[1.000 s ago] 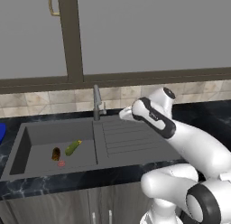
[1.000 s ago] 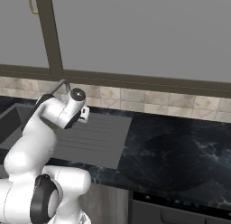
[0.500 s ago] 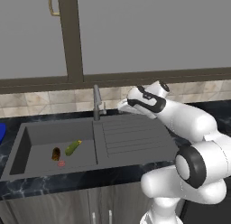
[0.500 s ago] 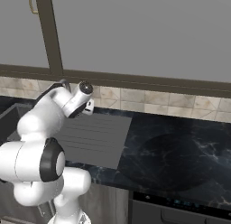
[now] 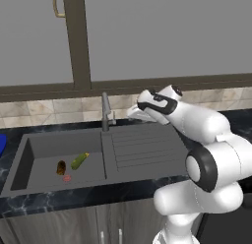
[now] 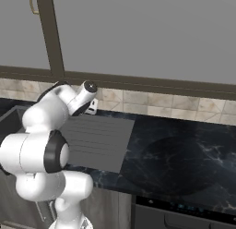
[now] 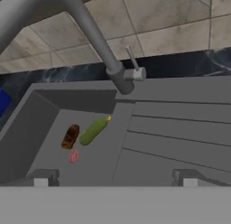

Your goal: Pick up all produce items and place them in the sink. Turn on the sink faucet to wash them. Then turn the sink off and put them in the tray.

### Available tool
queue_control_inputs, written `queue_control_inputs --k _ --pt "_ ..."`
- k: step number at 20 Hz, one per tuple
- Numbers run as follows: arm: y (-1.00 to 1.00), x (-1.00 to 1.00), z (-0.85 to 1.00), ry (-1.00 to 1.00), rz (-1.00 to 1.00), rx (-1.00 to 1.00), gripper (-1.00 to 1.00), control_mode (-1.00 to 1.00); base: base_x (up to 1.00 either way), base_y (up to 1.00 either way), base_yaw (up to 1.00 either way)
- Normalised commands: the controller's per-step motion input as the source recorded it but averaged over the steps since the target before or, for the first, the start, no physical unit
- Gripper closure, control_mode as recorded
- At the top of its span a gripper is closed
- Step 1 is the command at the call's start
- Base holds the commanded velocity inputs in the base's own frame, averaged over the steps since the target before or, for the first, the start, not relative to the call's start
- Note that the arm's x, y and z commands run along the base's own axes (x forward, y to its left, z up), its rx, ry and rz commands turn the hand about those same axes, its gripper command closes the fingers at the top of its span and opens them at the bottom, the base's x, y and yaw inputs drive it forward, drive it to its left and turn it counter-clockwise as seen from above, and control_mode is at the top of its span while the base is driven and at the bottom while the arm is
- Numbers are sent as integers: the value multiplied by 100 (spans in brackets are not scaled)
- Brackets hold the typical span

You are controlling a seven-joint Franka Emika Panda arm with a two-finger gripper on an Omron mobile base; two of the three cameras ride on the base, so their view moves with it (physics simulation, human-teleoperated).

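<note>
Both produce items lie on the floor of the sink [image 5: 34, 149]: a stubby brown-orange oblong [image 5: 61, 167] [image 7: 70, 136] and, just right of it, a slim green vegetable [image 5: 79, 161] [image 7: 94, 130]. The sink faucet [image 5: 105, 111] [image 7: 97, 40] stands behind the basin's right corner, its small lever [image 7: 134, 65] pointing up. My gripper [image 5: 134, 112] [image 6: 92, 106] [image 7: 115, 180] hangs open and empty over the drainboard, a little right of the faucet and level with its lever. A sliver of the blue tray [image 5: 1, 144] [image 7: 3, 101] shows left of the sink.
A flat red spot [image 5: 67, 178] [image 7: 73, 156] lies in the basin near the produce. The ribbed drainboard [image 5: 142, 147] [image 6: 99, 135] lies under my hand. Behind are a tiled backsplash [image 7: 171, 33] and a window frame. Dark marble counter [image 6: 184, 154] stretches to the right.
My hand has risen and swung back toward the wall and the faucet, with the forearm folding up. The gripper stayed open. The produce has not moved.
</note>
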Motion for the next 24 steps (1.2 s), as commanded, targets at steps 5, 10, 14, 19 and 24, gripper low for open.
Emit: queue_control_inputs --k 5,10,14,19,24 --pt "19 3 -18 -2 1 0 -100 -100 0 0 0" --pt "17 11 -14 -7 0 0 -100 -100 0 0 0" --pt "4 42 -4 -12 0 0 -100 -100 0 0 0" --pt "0 40 -8 -6 0 0 -100 -100 0 0 0" --pt "0 28 -27 0 0 0 -100 -100 0 0 0"
